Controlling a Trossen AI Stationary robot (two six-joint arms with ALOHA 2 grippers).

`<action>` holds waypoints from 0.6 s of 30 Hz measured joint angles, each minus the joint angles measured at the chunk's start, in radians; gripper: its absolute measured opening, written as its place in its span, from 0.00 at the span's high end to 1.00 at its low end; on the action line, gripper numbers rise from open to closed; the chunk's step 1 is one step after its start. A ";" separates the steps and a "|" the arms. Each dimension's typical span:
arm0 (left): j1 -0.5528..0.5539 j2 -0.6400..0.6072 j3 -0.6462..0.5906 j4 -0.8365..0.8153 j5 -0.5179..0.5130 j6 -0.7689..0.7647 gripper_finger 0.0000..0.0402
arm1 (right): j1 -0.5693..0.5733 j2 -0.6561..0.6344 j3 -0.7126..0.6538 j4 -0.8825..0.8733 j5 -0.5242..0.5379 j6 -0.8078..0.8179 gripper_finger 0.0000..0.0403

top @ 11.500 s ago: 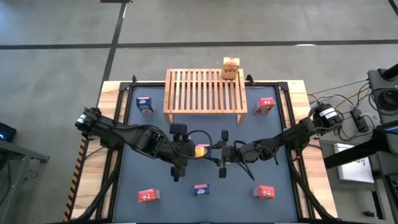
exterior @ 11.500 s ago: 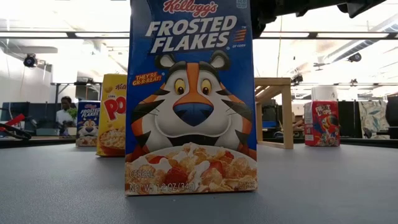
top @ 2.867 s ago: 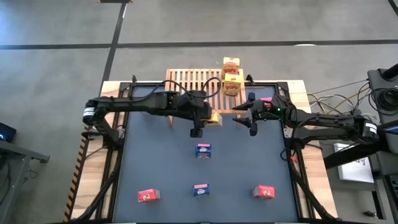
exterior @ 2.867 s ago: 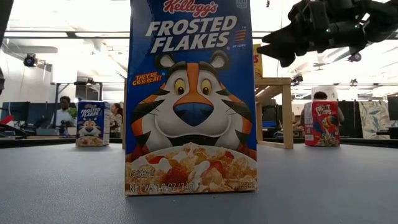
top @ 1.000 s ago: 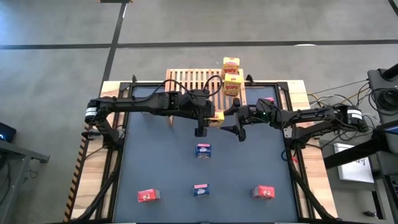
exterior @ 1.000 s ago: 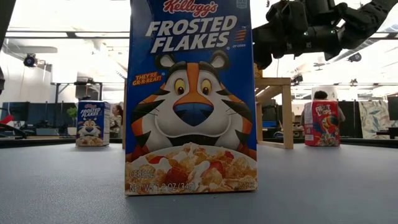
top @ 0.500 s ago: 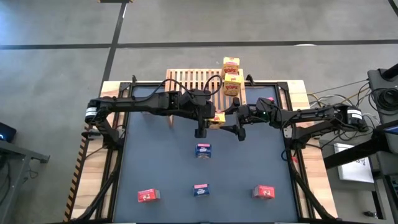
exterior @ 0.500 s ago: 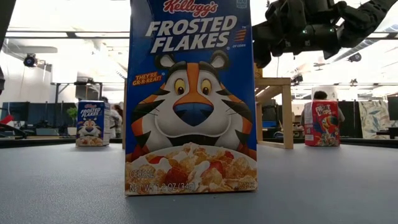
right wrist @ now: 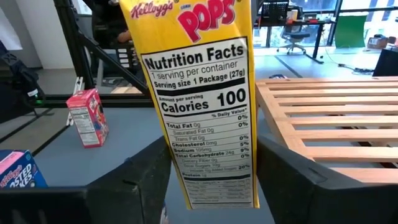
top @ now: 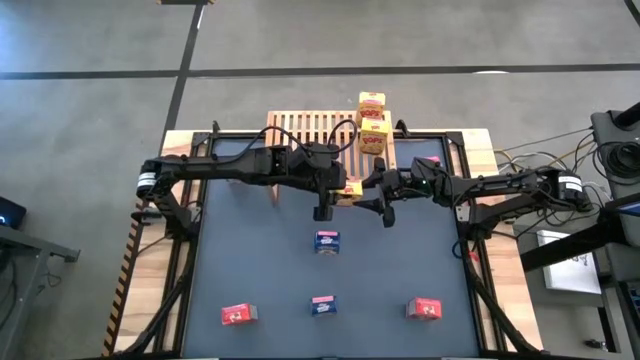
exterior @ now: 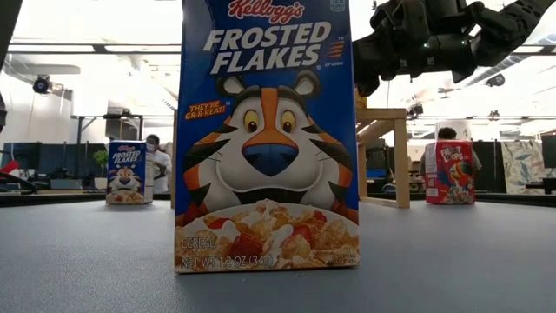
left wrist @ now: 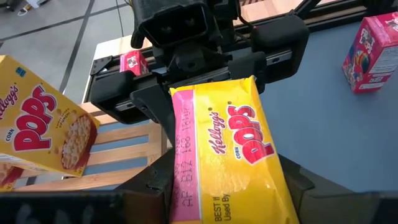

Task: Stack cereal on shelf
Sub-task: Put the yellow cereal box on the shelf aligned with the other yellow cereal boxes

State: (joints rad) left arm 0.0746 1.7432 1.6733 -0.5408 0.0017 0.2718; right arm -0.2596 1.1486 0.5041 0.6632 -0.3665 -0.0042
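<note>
While a yellow box (left wrist: pixel 230 155) is hanging between both tools just in front of the shelf (top: pixel 310 130), the left tool (top: pixel 335 188) is gripping it at one end. The right tool (top: pixel 372 190) is straddling the other end, its fingers (right wrist: pixel 292 180) flanking the sides; whether they are pressing yet I cannot tell. Two yellow boxes (top: pixel 372 122) are already sitting one in front of the other at the shelf's right end. A red box (top: pixel 430 163) is standing right of the shelf, and five more (top: pixel 326 241) are waiting on the desk (top: pixel 250 260), so most of the stacking is remaining.
</note>
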 joint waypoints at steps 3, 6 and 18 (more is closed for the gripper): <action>0.000 0.000 0.000 0.004 0.000 -0.008 0.64 | 0.000 0.000 0.000 0.000 0.000 -0.001 0.52; 0.000 0.000 0.000 0.005 0.002 -0.010 0.60 | 0.000 0.000 0.000 0.000 0.001 -0.007 0.53; 0.003 -0.040 0.006 -0.060 -0.047 0.008 0.38 | -0.035 -0.086 0.000 -0.115 0.003 -0.057 0.53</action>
State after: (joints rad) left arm 0.0776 1.7029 1.6794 -0.6012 -0.0448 0.2798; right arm -0.2948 1.0626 0.5037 0.5484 -0.3639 -0.0609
